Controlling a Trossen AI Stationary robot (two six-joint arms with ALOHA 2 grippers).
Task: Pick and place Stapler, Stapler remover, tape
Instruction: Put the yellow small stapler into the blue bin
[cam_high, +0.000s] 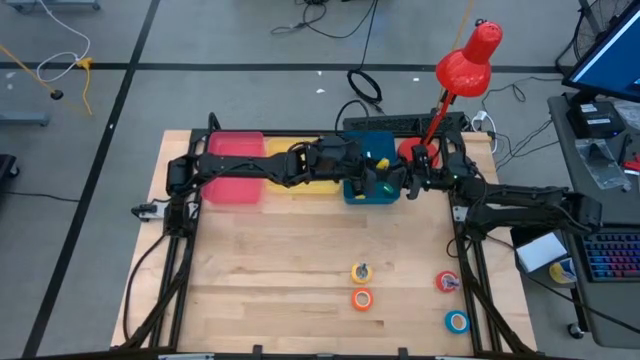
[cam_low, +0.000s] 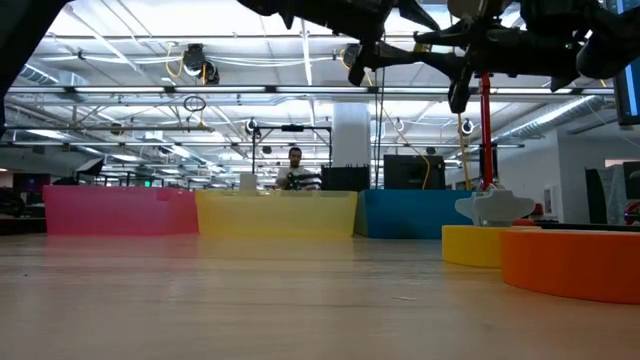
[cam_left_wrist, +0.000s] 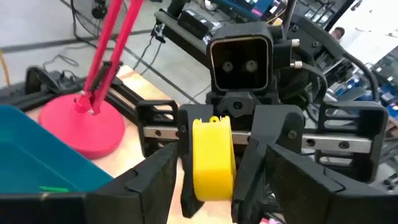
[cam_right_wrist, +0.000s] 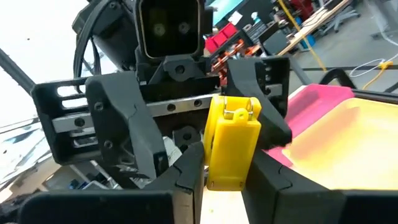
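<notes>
A yellow stapler (cam_right_wrist: 233, 140) hangs over the blue bin (cam_high: 372, 190) at the table's far side, between my two grippers, which face each other. My right gripper (cam_right_wrist: 224, 183) is shut on it. My left gripper (cam_left_wrist: 214, 202) is open, with a finger on either side of the stapler and clear of it. Yellow (cam_high: 361, 271), orange (cam_high: 362, 298), red (cam_high: 447, 282) and blue (cam_high: 457, 321) tape rolls lie flat near the table's front right. A small whitish thing (cam_low: 495, 208) rests on the yellow roll; I cannot tell whether it is the stapler remover. My right gripper pinches the stapler's two flat sides (cam_right_wrist: 217, 171) between its two fingers, at the end nearest that gripper. The fingers come roughly level from the table's right side. The stapler stands out past the fingertips, lifted clear above the blue bin.
Pink (cam_high: 235, 170), yellow (cam_high: 315, 185) and blue bins stand in a row along the far edge. A green thing (cam_left_wrist: 53, 188) lies in the blue bin. A red desk lamp (cam_high: 468, 60) stands at the back right, its base (cam_left_wrist: 84, 127) just beyond the blue bin. Bare wood stretches across the table's middle.
</notes>
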